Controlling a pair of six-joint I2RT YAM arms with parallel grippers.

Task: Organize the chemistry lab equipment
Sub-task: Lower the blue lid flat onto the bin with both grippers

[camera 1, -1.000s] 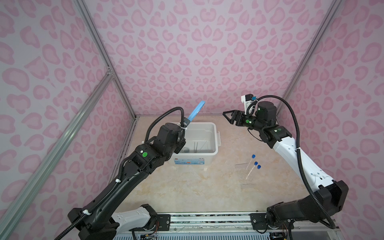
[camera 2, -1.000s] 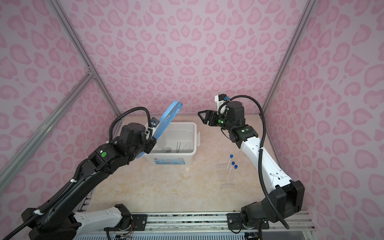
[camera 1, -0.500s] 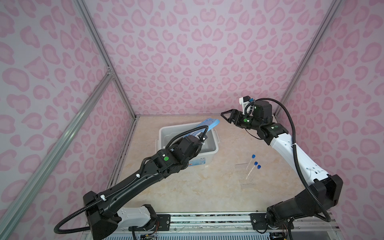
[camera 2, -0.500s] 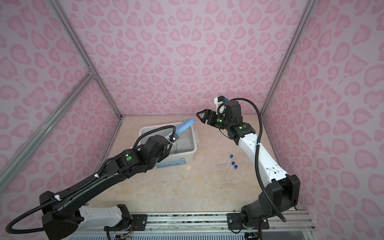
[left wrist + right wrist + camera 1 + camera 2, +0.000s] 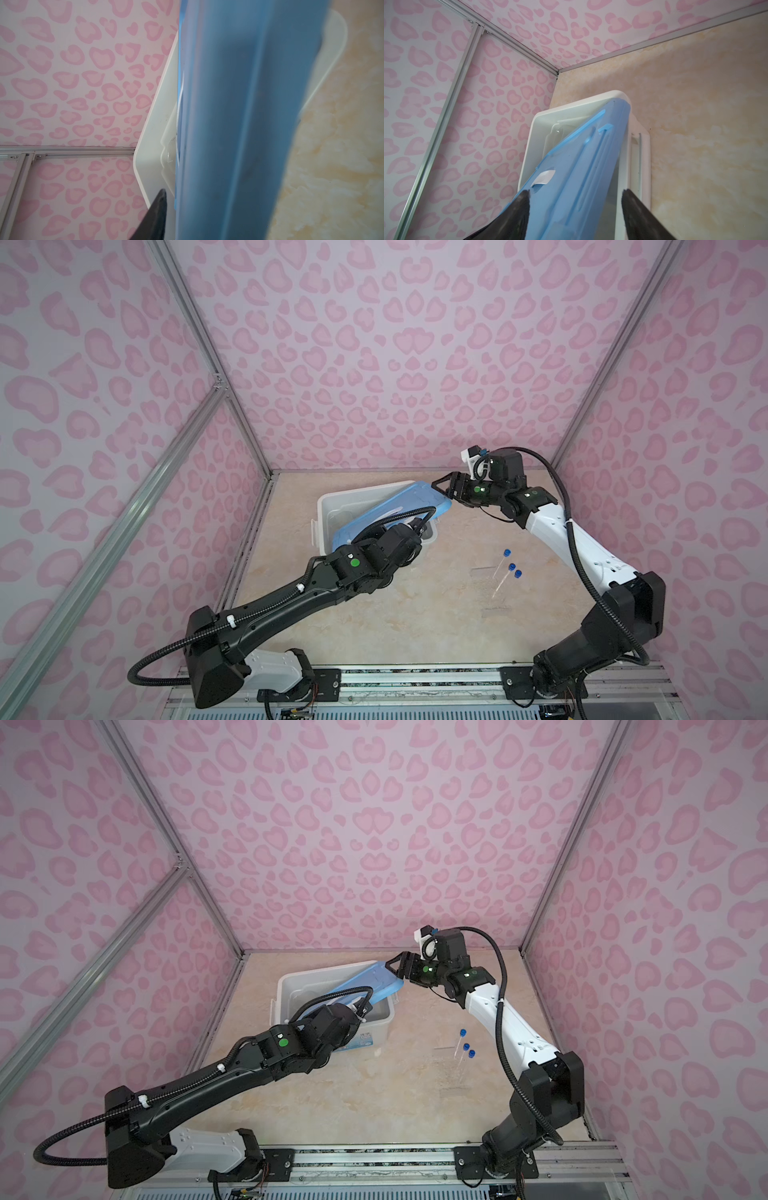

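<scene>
Three clear tubes with blue caps [image 5: 512,566] [image 5: 466,1047] lie together on the table, right of the white bin [image 5: 320,510] [image 5: 280,990]. The flat blue lid [image 5: 399,506] [image 5: 365,979] rests aslant across the bin's top. My left gripper [image 5: 419,527] is at the lid's near end. Its one visible finger [image 5: 160,212] stands a little off the lid's edge [image 5: 239,124], and the other is hidden behind the lid. My right gripper [image 5: 442,491] [image 5: 575,191] is open astride the lid's far end [image 5: 581,166]. Something clear [image 5: 170,149] lies inside the bin.
Patterned pink walls with metal posts close in the back and both sides. The bin sits near the back left corner. Both arm bases are bolted to a rail [image 5: 415,676] along the front edge. The left arm reaches across the table's middle.
The left arm swung the lid down from upright to aslant on the bin, and its jaws parted. The right gripper moved in and now straddles the lid's far end.
</scene>
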